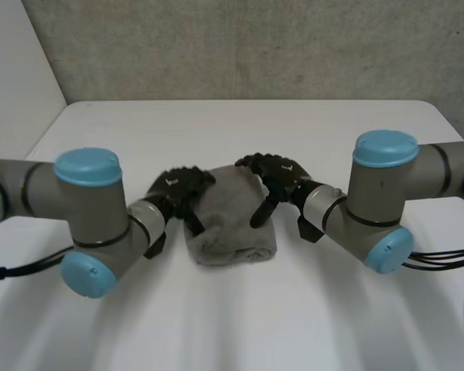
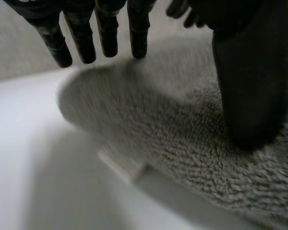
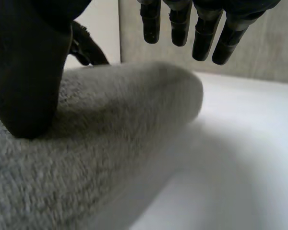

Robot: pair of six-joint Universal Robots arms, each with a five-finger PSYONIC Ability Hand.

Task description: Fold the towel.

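Observation:
A grey terry towel (image 1: 232, 218) lies folded into a thick small bundle at the table's middle. My left hand (image 1: 174, 188) is at the towel's left edge. Its fingers (image 2: 105, 36) are straight and held above the cloth, and its thumb (image 2: 252, 91) presses down on the top layer. My right hand (image 1: 282, 174) is over the towel's far right part. Its fingers (image 3: 201, 31) hang straight and clear of the towel (image 3: 110, 143), and its thumb (image 3: 29, 76) rests on it. Neither hand pinches the cloth. A small white label (image 2: 122, 165) sticks out under the towel's (image 2: 182, 143) edge.
The white table (image 1: 232, 309) stretches bare around the towel, with a grey wall (image 1: 240, 46) behind its far edge. Both forearms reach in from the sides and flank the towel closely.

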